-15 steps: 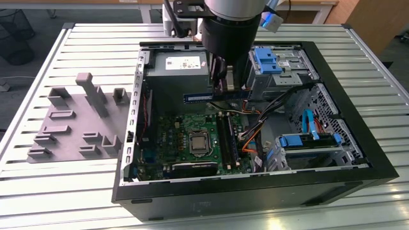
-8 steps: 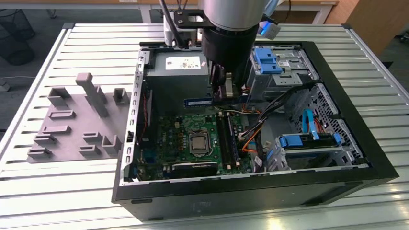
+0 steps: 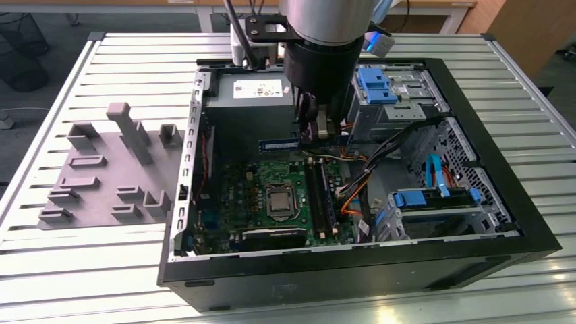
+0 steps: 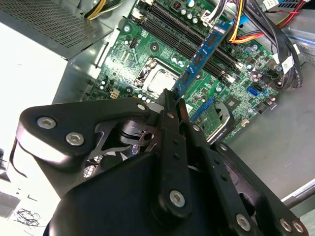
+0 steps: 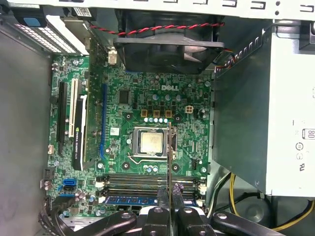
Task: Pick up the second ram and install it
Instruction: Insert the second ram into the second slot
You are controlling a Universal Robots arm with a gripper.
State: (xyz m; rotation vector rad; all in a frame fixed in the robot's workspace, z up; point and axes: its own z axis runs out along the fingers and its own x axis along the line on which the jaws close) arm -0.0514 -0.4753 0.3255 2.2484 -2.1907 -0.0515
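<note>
Open computer case, second ram clamped in hand

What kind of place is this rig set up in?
Likely a lab or workshop bench for PC assembly: an open computer case lies on a slatted metal table, a grey moulded fixture beside it, with the hand holding a ram stick inside.

Open computer case on slatted table. Inside: green motherboard, bare processor in its socket, black fan, grey power supply, blue drive brackets. Grey fixture beside case, at exterior view's left.
</note>
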